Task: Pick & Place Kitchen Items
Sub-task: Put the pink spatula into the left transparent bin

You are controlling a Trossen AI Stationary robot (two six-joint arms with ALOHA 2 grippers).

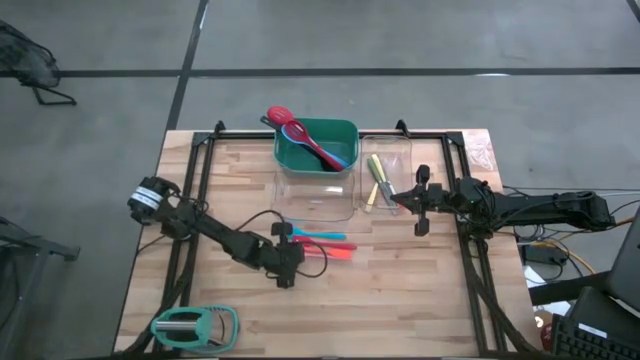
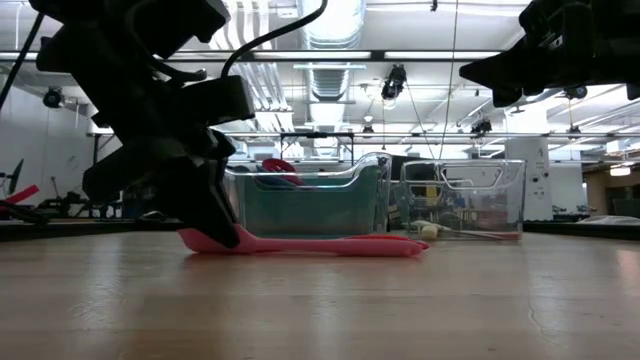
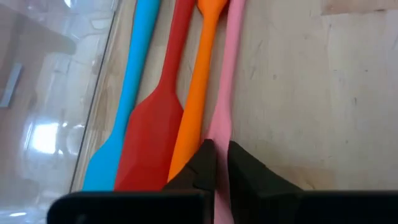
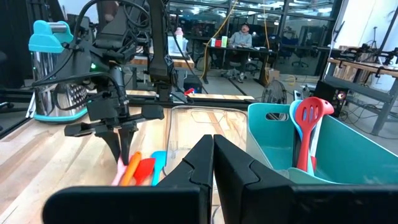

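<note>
The left gripper (image 3: pixel 216 163) had pinched shut on the pink spatula (image 3: pixel 225 81) lying on the desk (image 1: pixel 400 290); lifting it binward looked next. The right gripper (image 1: pixel 395 200) hung closed, empty.

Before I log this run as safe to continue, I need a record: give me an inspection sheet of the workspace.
Surface: wooden table, black frame rails along its edges.
Job's things: blue, red, orange utensils and pink utensil side by side on the table; red slotted turner and more in the green bin; yellowish utensils in a clear bin.
Clutter: mint-green and grey handled gadget at the table's near left corner.
Grippers: left gripper closed on the pink utensil's end; right gripper shut, empty, raised by the clear bin.
Cables: black cable along the left arm.
Surroundings: seated person far back.
</note>
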